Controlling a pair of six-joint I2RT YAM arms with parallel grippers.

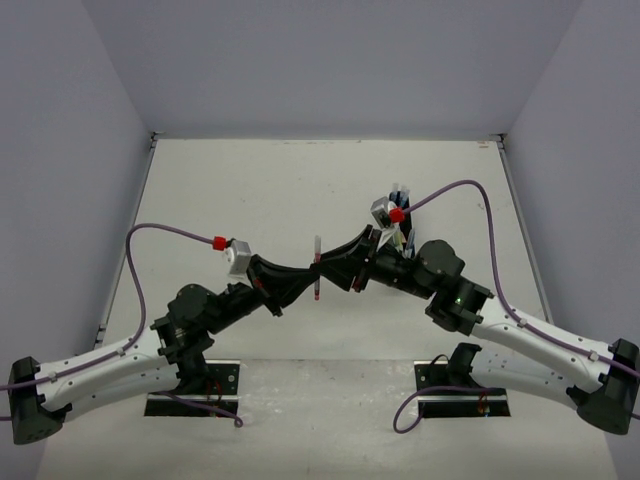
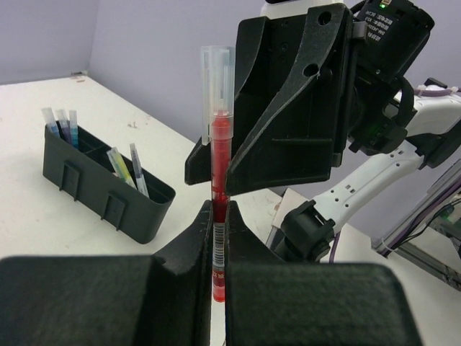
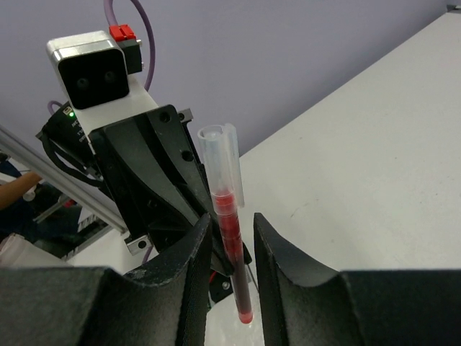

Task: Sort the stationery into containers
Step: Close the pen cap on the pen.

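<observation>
Left gripper (image 2: 218, 220) pinched the red pen (image 2: 220, 144) low and held it upright in the air. Right gripper (image 3: 230, 227) stood spread around it, with a gap on each side. This looked like a hand-over; next, one arm must carry the pen to the tray (image 2: 108, 198). From above, the right arm hid most of the tray.
</observation>
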